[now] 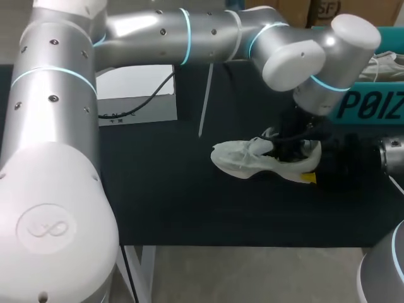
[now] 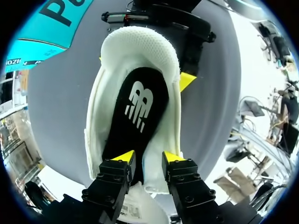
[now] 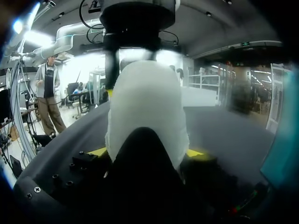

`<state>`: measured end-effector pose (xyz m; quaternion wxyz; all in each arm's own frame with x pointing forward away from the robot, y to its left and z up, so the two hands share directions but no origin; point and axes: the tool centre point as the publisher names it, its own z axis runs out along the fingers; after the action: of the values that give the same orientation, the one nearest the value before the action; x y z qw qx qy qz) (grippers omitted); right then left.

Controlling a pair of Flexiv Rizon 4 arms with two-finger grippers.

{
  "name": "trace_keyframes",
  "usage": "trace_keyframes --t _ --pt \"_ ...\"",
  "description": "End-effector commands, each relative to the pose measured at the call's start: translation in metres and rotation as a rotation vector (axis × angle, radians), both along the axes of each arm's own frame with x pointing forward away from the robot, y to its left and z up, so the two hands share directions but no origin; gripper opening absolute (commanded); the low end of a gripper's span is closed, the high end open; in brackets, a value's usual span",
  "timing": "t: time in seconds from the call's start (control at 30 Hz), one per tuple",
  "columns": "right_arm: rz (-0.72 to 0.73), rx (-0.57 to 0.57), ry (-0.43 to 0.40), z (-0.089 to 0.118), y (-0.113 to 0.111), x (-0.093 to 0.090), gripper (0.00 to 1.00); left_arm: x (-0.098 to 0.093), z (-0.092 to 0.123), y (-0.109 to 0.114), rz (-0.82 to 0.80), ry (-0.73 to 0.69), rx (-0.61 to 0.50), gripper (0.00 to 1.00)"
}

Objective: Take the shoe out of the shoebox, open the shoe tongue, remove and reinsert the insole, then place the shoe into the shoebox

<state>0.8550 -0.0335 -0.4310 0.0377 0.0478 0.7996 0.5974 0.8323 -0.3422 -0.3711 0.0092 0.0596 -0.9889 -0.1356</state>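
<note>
Sitting on the dark tabletop (image 1: 158, 202), the white shoe (image 1: 238, 161) is lying beside the teal shoebox (image 1: 379, 107). The right tool (image 3: 145, 152) is squeezing its heel from both sides. The left tool (image 2: 147, 157) is hanging over the black insole (image 2: 140, 107); I cannot tell if it is gripping. A white logo is showing on the insole, and big dark letters are showing on the shoebox.

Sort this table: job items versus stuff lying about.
Job: white mesh sneaker; black insole inside it; teal cardboard shoebox; left gripper at the shoe's opening; right gripper clamping the heel.
Lying about: white box at the rear; black cable across it.
</note>
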Motion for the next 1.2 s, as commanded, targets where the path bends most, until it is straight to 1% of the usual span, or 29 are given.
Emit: trace_keyframes --t 0.03,0.2,0.3,0.43,0.5,0.57,0.6,0.63,0.67,0.73,0.8,1.07,1.2 --pt "-0.001 -0.003 0.001 -0.003 0.001 0.0 0.0 -0.001 -0.005 0.0 -0.004 0.001 0.0 0.38" --pt "-0.001 -0.003 0.001 -0.003 0.001 0.0 0.0 0.004 -0.01 -0.002 -0.021 -0.013 -0.034 0.37" --pt "-0.001 -0.003 0.001 -0.003 0.001 0.0 0.0 0.008 -0.018 -0.004 -0.054 -0.036 -0.049 0.37" --pt "-0.001 -0.003 0.001 -0.003 0.001 0.0 0.0 0.011 -0.036 -0.009 -0.099 -0.056 -0.056 0.4" --pt "-0.001 -0.003 0.001 -0.003 0.001 0.0 0.0 0.012 -0.049 -0.01 -0.113 -0.059 -0.044 0.4" --pt "-0.001 -0.003 0.001 -0.003 0.001 0.0 0.0 0.012 -0.061 -0.012 -0.116 -0.055 -0.05 0.38" --pt "-0.001 -0.003 0.001 -0.003 0.001 0.0 0.0 0.011 -0.066 -0.013 -0.128 -0.062 -0.051 0.33" --pt "-0.001 -0.003 0.001 -0.003 0.001 0.0 0.0 0.011 -0.068 -0.013 -0.129 -0.07 -0.065 0.11" --pt "-0.001 -0.003 0.001 -0.003 0.001 0.0 0.0 0.01 -0.07 -0.014 -0.128 -0.069 -0.078 0.0" --pt "-0.001 -0.003 0.001 -0.003 0.001 0.0 0.0 0.009 -0.07 -0.014 -0.137 -0.074 -0.086 0.0" --pt "-0.001 -0.003 0.001 -0.003 0.001 0.0 0.0 0.009 -0.064 -0.014 -0.126 -0.078 -0.107 0.0" --pt "-0.001 -0.003 0.001 -0.003 0.001 0.0 0.0 0.015 -0.045 -0.013 -0.125 -0.118 -0.115 0.0" --pt "-0.001 -0.003 0.001 -0.003 0.001 0.0 0.0 0.018 -0.035 -0.016 -0.126 -0.142 -0.122 0.0"
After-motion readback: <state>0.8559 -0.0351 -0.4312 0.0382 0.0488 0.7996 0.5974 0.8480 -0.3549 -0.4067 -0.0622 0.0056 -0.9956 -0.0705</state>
